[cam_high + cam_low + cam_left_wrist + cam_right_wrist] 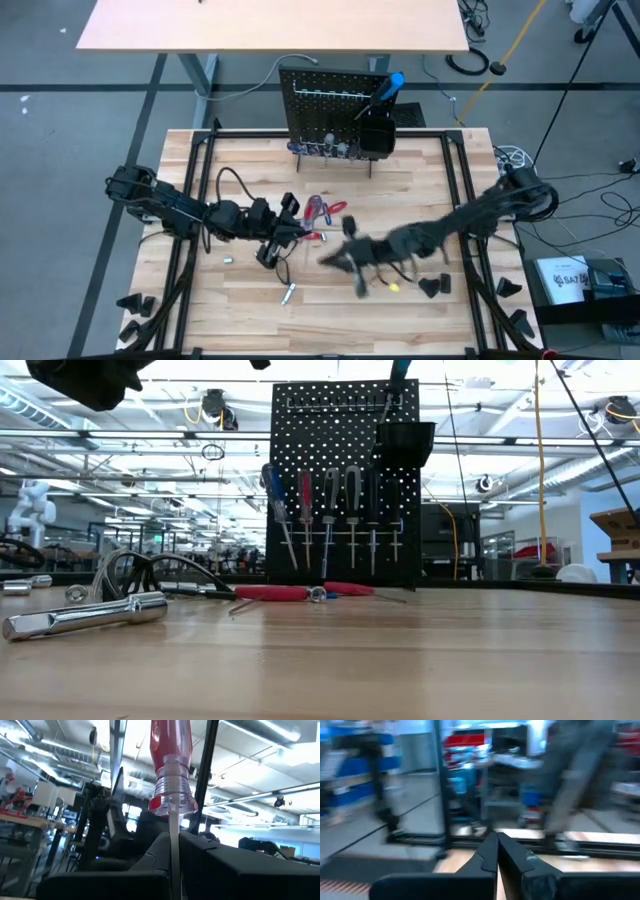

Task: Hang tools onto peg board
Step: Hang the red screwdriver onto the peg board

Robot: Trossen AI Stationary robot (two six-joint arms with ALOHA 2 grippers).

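A red-handled screwdriver point(171, 765) is standing gripped by its thin shaft in the left tool point(172, 850), left of the worktop's point(250, 310) middle. The peg board point(325, 105) is standing at the far edge, screwdrivers hanging along it. Red pliers point(318, 209) are lying mid-worktop. The right tool point(496, 852) is hovering empty, pinched together, near the centre.
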